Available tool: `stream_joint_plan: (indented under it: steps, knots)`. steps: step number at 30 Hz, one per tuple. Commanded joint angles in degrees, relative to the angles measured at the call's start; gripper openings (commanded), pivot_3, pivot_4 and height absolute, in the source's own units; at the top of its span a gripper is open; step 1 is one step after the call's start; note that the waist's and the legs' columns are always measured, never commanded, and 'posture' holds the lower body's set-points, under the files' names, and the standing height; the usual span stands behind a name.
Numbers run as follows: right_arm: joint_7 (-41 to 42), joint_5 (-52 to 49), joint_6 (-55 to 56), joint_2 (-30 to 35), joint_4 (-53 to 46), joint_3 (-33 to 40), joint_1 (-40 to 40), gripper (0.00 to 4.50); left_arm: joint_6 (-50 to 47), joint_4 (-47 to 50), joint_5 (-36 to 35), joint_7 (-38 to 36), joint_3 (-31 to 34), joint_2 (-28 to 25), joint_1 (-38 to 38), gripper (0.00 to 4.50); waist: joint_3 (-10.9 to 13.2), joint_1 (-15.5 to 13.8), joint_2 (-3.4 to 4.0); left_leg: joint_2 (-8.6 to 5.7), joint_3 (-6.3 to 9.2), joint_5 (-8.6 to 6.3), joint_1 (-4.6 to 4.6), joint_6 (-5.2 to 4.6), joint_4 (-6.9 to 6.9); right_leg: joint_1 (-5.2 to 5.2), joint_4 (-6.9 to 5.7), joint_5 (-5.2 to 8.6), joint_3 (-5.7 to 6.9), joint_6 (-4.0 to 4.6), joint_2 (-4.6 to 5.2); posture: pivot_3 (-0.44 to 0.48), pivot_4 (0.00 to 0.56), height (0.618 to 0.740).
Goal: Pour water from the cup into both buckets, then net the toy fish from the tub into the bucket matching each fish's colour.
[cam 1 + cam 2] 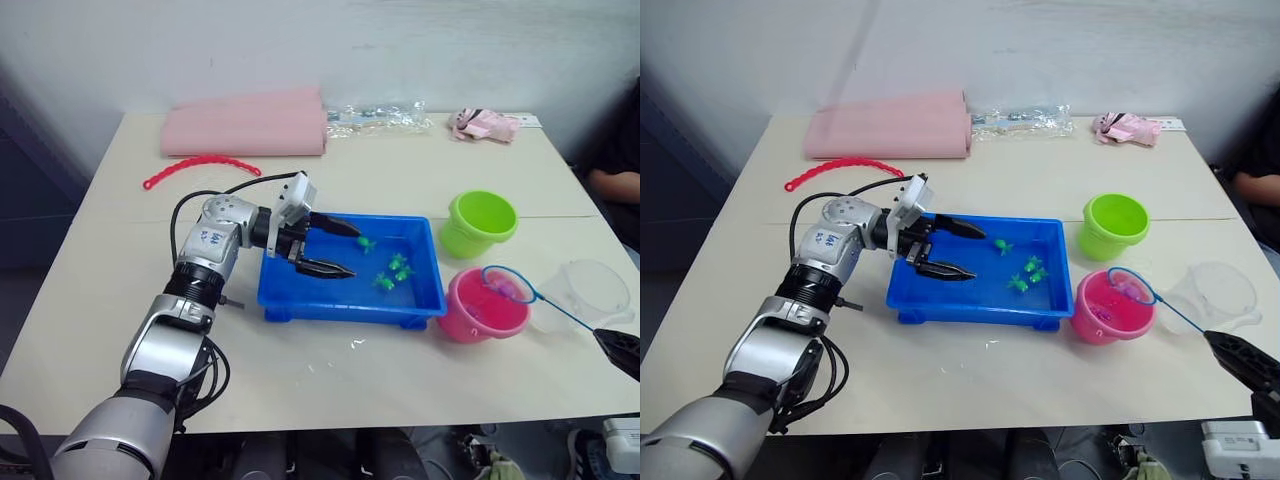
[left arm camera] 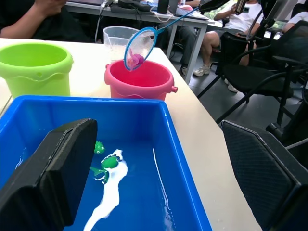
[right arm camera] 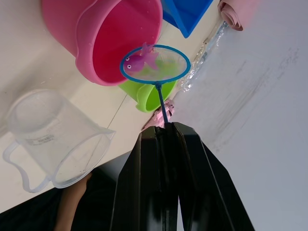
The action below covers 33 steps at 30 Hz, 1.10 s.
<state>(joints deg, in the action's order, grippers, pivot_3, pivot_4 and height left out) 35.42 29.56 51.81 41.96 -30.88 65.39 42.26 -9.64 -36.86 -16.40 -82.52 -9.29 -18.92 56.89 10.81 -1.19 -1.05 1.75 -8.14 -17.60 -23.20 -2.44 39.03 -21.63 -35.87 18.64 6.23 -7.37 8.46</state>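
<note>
right wrist view: net in right pincer.

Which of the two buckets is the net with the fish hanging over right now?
The pink bucket: the net, carrying a pink fish, hangs above its rim, while the green bucket stands clear, farther back on the table.

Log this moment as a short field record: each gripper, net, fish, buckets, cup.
left gripper: open, fingers over the left part of the tub
right gripper: shut on the net handle
net: hoop held over the pink bucket
net contents: one pink fish
tub contents: green fish in shallow water
green bucket: upright, behind the pink one
cup: upright, right of the pink bucket
</note>
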Motion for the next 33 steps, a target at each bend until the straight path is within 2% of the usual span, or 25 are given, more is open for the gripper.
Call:
stream_joint_plan:
  steps: [1, 10, 13, 17, 21, 25, 29, 33]
  knots:
    - [-1.5, -0.2, -1.9, 0.9, 2.3, 2.7, -1.0, 0.0, 0.8, 0.4, 0.0, 0.2, 1.4, -0.4, 1.3, 4.47, 0.0, 0.0, 0.0, 0.0, 0.0, 0.0, 0.0, 0.0, 0.0, 0.0, 0.0, 0.0, 0.0, 0.0, 0.0, 0.0, 0.15, 0.738]
    - [-1.3, -2.8, -1.6, 1.4, 2.6, 0.2, -0.3, 0.0, 0.6, 1.2, -0.1, 0.8, 1.7, -0.4, 0.7, 4.47, 0.0, 0.0, 0.0, 0.0, 0.0, 0.01, 0.0, -0.02, 0.01, 0.0, -0.02, 0.0, 0.0, 0.0, 0.0, 0.0, 0.15, 0.738]
    - [0.4, -12.3, -9.7, 1.2, 2.9, -2.4, -0.7, 0.0, 1.4, 0.8, 0.7, 0.7, 1.3, -1.0, 0.2, 4.47, 0.0, 0.1, 0.0, 0.01, 0.0, 0.01, 0.0, -0.02, 0.02, 0.0, -0.02, 0.0, 0.0, 0.0, 0.0, 0.0, 0.15, 0.738]
    - [3.8, -28.9, -26.7, 3.9, -2.3, -7.4, -4.1, 0.0, 3.7, -0.5, 2.7, 0.5, 0.6, -2.5, -0.7, 4.47, 0.0, 0.7, 0.01, 0.02, 0.03, 0.02, 0.01, -0.03, 0.03, 0.01, -0.04, 0.0, 0.0, 0.0, 0.03, 0.0, 0.15, 0.738]
    - [6.6, -39.3, -44.7, 12.3, -6.7, -20.0, -13.2, 0.0, 2.0, 2.3, 2.7, 0.3, 0.9, -4.5, -2.7, 4.47, 0.0, 1.7, 0.01, 0.05, 0.06, 0.02, 0.09, -0.06, 0.04, 0.08, -0.07, 0.0, 0.0, 0.02, 0.07, 0.0, 0.15, 0.738]
    - [7.1, -39.5, -55.0, 16.6, -5.9, -33.8, -23.0, 0.0, -0.6, 7.3, 2.3, 1.6, 1.4, -6.1, -5.4, 4.47, 0.0, 1.3, 0.01, 0.06, 0.17, 0.04, -0.01, -0.06, 0.02, 0.02, -0.1, 0.02, 0.12, 0.06, 0.07, 0.0, 0.15, 0.738]
    - [7.5, -33.7, -54.9, 18.2, -1.3, -45.0, -31.8, 0.0, -4.5, 14.2, 1.3, 3.4, 2.0, -8.4, -8.9, 4.47, 0.0, 1.0, 0.02, -0.03, 0.25, 0.04, -0.13, -0.08, 0.06, 0.07, -0.13, 0.0, 0.28, 0.03, 0.09, 0.0, 0.15, 0.738]
    - [7.5, -26.4, -49.0, 19.1, 4.3, -51.1, -37.1, 0.0, -8.3, 20.5, 0.3, 5.4, 2.8, -10.4, -12.0, 4.47, 0.0, 0.7, 0.01, -0.09, 0.2, 0.04, -0.15, -0.14, 0.09, 0.1, -0.12, -0.05, 0.25, -0.07, 0.11, 0.0, 0.15, 0.738]
